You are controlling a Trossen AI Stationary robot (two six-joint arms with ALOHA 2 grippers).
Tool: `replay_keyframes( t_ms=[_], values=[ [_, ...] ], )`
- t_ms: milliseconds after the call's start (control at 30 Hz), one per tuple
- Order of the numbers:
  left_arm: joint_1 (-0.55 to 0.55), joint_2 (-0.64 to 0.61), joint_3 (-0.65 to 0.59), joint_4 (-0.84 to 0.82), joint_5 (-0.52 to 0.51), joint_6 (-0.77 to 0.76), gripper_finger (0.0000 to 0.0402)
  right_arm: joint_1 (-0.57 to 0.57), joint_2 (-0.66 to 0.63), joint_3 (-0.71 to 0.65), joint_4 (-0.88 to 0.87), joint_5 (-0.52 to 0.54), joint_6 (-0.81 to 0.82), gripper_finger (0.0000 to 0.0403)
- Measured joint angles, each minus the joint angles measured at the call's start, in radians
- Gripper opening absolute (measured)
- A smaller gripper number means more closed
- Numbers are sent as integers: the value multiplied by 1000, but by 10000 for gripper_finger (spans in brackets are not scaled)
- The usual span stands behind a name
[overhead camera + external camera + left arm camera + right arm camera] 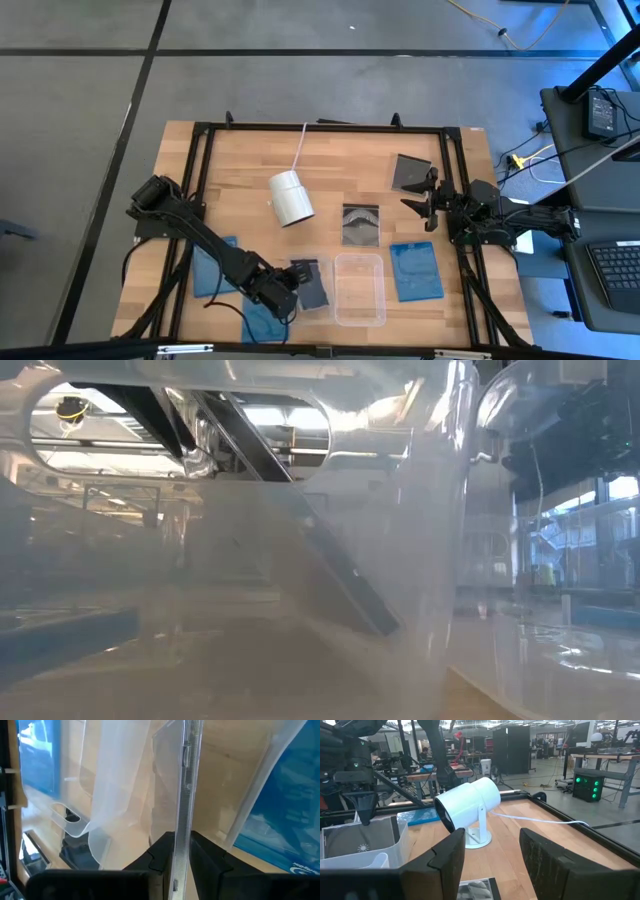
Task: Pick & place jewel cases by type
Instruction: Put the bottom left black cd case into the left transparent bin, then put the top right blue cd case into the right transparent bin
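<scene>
The left gripper (300, 281) sits over a tray at the table's near edge, its fingers (207, 865) pinching the thin edge of a clear jewel case (182, 795) that stands upright between them; it shows grey just past the fingertips, over the clear tray (360, 315). The right gripper (418, 200) hovers with fingers apart and nothing between them, a dark case (409, 172) just beside its fingertips and a blue case (415, 272) well off to one side. Such a case looks light, stiff and slick, probably brittle at the hinge, so a hold across the flat faces near mid-edge seems safest.
</scene>
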Motion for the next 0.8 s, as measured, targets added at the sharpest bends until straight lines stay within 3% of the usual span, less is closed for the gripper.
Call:
replay_keyframes(
  t_ms=[433, 600, 800],
  values=[
    [0, -9, 0, -82, -27, -85, 120, 0, 0, 0, 0, 0, 1, 193],
    [6, -99, 0, -159, -35, -273, 127, 0, 0, 0, 0, 0, 3, 193],
    [43, -255, -20, -145, 43, -499, 123, 0, 0, 0, 0, 0, 1, 193]
  ],
)
